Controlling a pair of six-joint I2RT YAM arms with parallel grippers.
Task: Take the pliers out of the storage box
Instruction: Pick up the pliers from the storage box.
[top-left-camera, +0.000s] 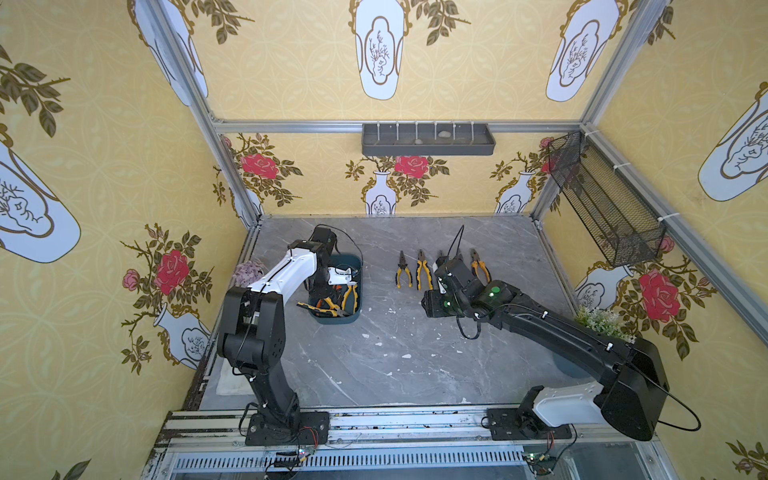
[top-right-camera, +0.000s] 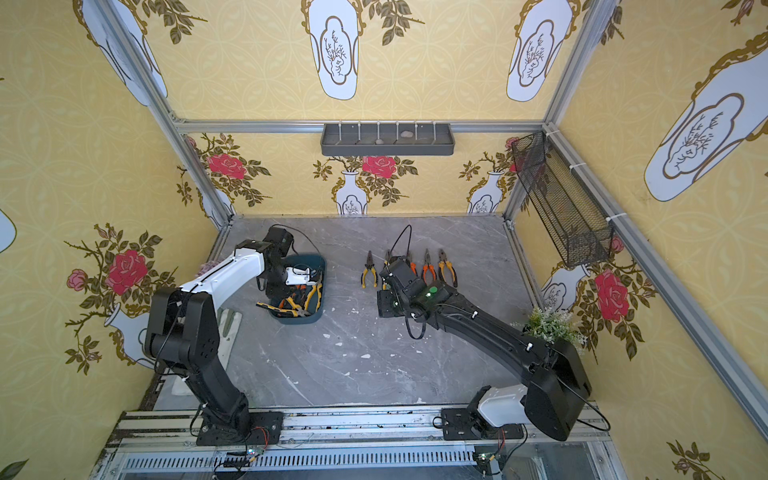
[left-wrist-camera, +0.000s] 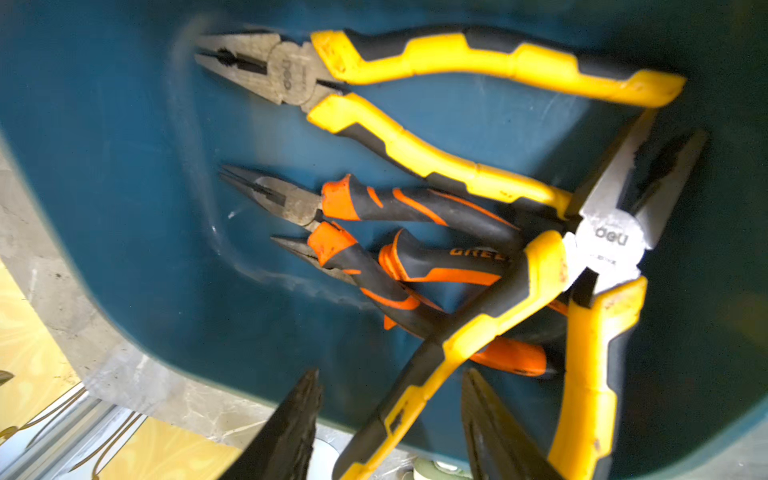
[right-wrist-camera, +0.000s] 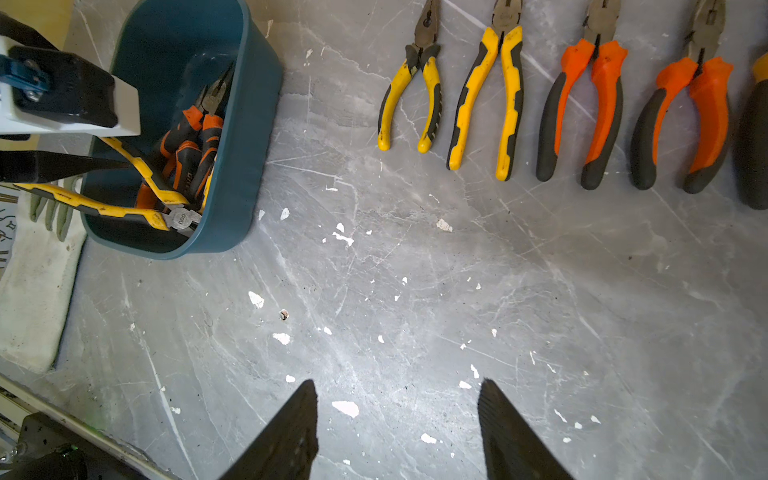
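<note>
The left gripper (left-wrist-camera: 390, 376) is down inside the storage box (right-wrist-camera: 253, 166) on the left of the table. Its fingers are apart, one on each side of a single handle of the yellow-handled pliers (left-wrist-camera: 606, 245), and I see no contact yet.

That grip looks risky to me. It takes one handle well away from the pivot, so the heavy head may swing, or the handles may spread and slip free. These pliers also lie crossed over the orange-handled needle-nose pliers (left-wrist-camera: 415, 208) and a second orange pair (left-wrist-camera: 365, 274), which a lift could drag along. One handle pokes over the box's near-left rim, so a snag there might tilt the light tub. Another yellow pair (left-wrist-camera: 457, 62) lies partly in the tangle.

The right gripper (right-wrist-camera: 399, 382) hovers with its fingers spread and nothing between them, just on the near side of the row of pliers (right-wrist-camera: 509, 104) at centre-right.

The tabletop (right-wrist-camera: 374, 291) is grey marble-look, scratched, and dotted with white chips (right-wrist-camera: 345, 407). Yellow rose-and-vase wallpaper lines the walls. A grey divided tray (top-left-camera: 428, 139) hangs on the far wall and a black wire-mesh basket (top-left-camera: 602, 199) on the right.
</note>
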